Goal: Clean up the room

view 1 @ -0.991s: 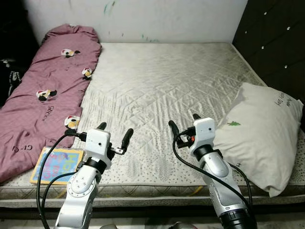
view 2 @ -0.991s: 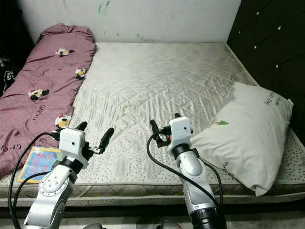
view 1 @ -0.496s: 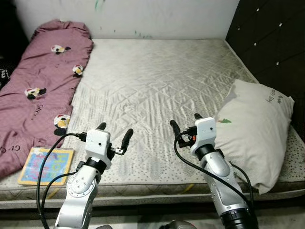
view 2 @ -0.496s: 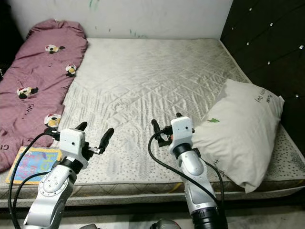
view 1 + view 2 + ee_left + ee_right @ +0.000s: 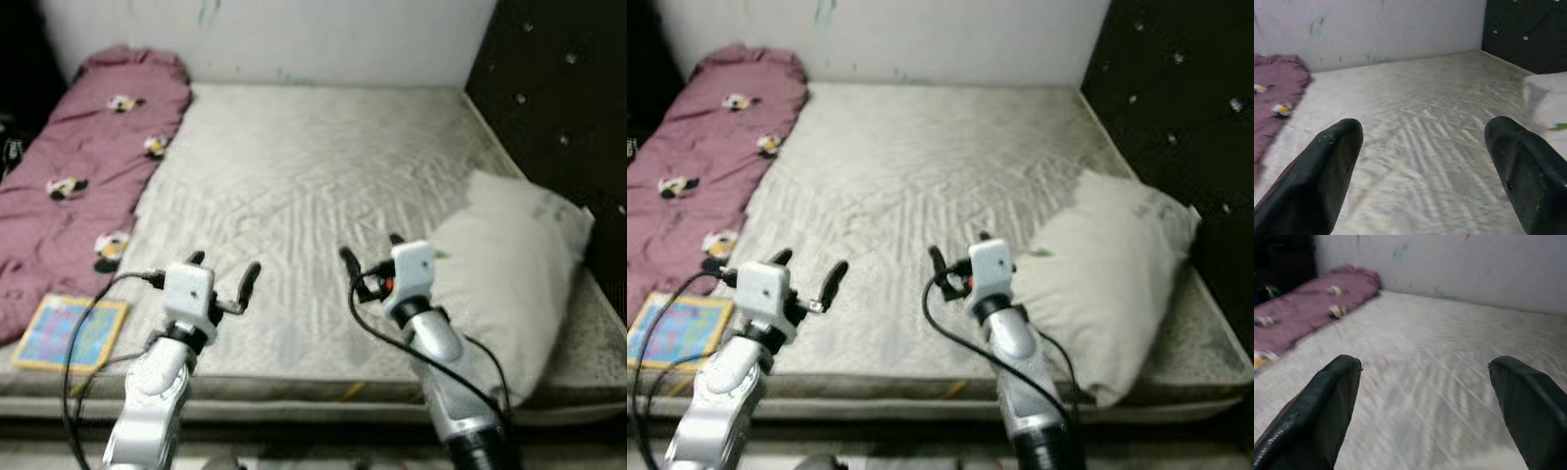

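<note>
Bare quilted mattress point(image 5: 313, 186) — smudged white wall point(image 5: 294, 39) behind, dark tufted panel point(image 5: 558, 108) on right.

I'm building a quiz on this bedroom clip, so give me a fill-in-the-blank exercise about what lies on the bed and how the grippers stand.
1. The white pillow lies on the mattress on the robot's ____ side.
2. The quilt along the opposite edge is ____ in colour.
3. The colourful book lies near the robot's ____ gripper.
4. The right gripper has its jaws ____.

Missing words: right; pink; left; open
</note>
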Available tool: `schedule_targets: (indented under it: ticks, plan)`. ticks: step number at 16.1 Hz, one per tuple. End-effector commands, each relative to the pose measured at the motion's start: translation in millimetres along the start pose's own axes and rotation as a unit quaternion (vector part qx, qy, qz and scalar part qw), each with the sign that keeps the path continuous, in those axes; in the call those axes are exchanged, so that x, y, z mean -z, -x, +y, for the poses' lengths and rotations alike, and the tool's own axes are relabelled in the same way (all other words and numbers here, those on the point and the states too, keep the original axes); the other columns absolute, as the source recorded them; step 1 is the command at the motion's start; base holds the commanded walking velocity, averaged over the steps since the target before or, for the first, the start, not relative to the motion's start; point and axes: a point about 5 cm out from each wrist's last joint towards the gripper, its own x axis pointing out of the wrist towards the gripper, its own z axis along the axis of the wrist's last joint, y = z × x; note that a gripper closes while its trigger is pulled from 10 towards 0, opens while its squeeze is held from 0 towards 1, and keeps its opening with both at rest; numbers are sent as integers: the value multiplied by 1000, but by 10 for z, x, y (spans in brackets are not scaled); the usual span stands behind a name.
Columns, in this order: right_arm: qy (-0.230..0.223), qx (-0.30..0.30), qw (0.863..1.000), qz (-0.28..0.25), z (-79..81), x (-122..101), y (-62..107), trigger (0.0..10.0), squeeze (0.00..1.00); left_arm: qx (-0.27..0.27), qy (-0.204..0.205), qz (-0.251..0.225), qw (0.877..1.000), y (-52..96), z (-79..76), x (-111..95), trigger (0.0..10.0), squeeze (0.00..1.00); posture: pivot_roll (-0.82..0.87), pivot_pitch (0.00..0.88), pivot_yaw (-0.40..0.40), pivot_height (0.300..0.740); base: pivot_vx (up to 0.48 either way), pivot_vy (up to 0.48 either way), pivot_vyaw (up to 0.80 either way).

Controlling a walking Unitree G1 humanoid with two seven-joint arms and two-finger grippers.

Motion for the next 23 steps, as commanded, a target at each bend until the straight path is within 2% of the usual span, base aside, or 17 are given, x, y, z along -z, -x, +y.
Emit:
schedule_targets:
  ticks: [1, 9, 17, 23]
  plan:
    - [3, 8, 1000, -4, -53, -29, -5, 10000, 0, 11, -2, 0, 1000, -18, -48, -11, 10000, 0, -30, 0, -12, 740, 0, -255, 0]
    - [-1, 10, 1000, 0, -60, -14, -6, 10000, 0, 5, -2, 0, 1000, -18, -51, -5, 10000, 0, -29, 0, -16, 740, 0, -255, -109]
    - [5, 8, 1000, 0, -60, -14, -1, 10000, 0, 16, 10, -11, 1000, -19, -69, -29, 10000, 0, -33, 0, -17, 740, 0, 0, 0]
    - [5, 9, 1000, 0, -57, -18, -9, 10000, 0, 22, 11, -14, 1000, -20, -70, -40, 10000, 0, -33, 0, -13, 740, 295, 0, 0]
